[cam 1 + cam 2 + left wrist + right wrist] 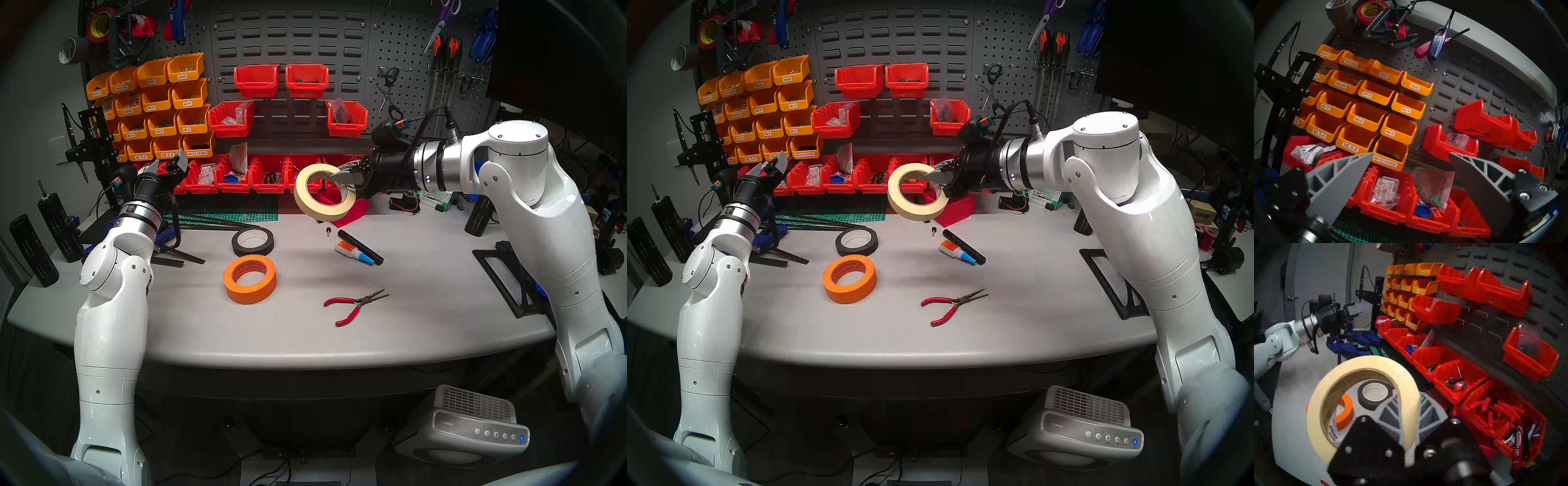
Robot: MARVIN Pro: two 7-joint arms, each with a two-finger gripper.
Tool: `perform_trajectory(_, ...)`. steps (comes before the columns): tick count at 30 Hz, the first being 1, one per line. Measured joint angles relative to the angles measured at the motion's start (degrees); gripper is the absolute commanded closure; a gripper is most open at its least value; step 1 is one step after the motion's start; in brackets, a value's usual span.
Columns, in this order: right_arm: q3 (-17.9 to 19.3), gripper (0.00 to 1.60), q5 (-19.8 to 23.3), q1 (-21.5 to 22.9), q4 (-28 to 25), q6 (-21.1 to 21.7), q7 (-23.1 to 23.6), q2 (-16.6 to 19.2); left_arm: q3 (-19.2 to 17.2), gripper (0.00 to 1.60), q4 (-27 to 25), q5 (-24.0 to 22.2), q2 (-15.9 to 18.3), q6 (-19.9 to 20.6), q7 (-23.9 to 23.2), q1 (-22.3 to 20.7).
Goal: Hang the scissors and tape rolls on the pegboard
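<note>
Your right gripper (342,178) pinches the cream tape roll (324,193) aloft; the left gripper (1410,171) gapes wide. Next, thread its hole over a pegboard (403,44) hook, probably beside the hung scissors (390,90).

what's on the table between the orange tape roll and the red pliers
Nothing: in the head views the grey table is bare between the orange tape roll and the red pliers.

Grey table (424,322): orange tape roll (250,279) near the middle, black tape roll (252,241) just behind it, red-handled pliers (353,304) toward the front right, glue bottle (353,253) touching a black tube (360,246), green cutting mat (230,207) at the back
</note>
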Motion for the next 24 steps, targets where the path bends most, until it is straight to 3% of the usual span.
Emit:
perform_trajectory(10,6.3,1.60,0.6,-6.0,-1.9,-6.9,-8.4,-3.5,0.2,0.00,0.0,0.2,0.0,0.0,0.1,-0.1)
perform_trajectory(13,6.3,1.60,0.6,-6.0,-1.9,-6.9,-8.4,-3.5,0.2,0.00,0.0,0.2,0.0,0.0,0.1,-0.1)
perform_trajectory(14,8.4,1.60,-0.2,-8.8,-2.5,-9.7,-11.9,-5.4,0.2,0.00,0.0,0.2,0.0,0.0,0.1,-0.1)
perform_trajectory(18,8.4,1.60,-0.2,-8.8,-2.5,-9.7,-11.9,-5.4,0.2,0.00,0.0,0.2,0.0,0.0,0.1,-0.1)
perform_trajectory(24,10.6,1.60,-1.8,-11.7,-3.2,-13.7,-16.5,-7.6,0.2,0.00,-0.1,0.2,0.0,0.0,0.2,-0.1)
